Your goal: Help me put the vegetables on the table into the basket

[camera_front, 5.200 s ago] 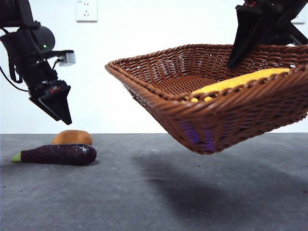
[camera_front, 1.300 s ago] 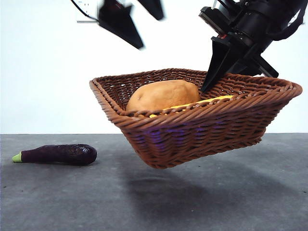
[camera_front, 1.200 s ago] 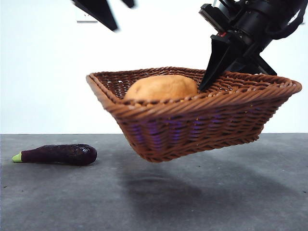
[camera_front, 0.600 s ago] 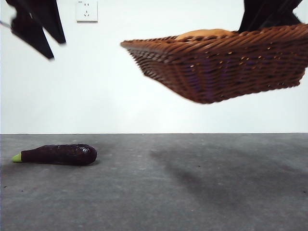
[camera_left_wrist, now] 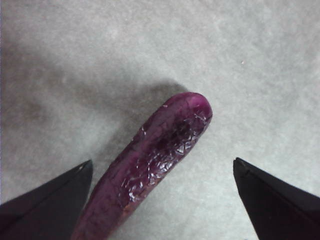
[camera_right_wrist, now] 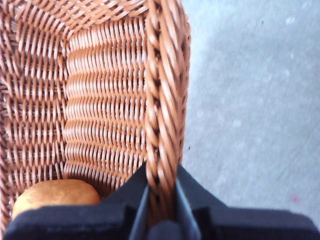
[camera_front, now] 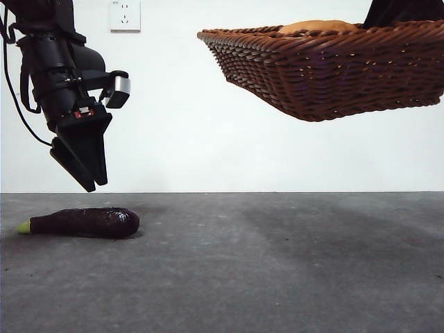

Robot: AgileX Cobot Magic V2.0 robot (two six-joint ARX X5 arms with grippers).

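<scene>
Purple eggplant [camera_left_wrist: 150, 165] on table, below spread left jaws.

A white wall [camera_front: 229, 152] fills the background of the front view, plain and evenly lit. High on it, near the upper left, sits a white wall socket [camera_front: 125, 15] with dark slots, its top just touching the frame edge.

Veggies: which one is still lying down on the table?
The purple eggplant, on the table beneath the open left gripper. The potato rides in the lifted basket.
</scene>
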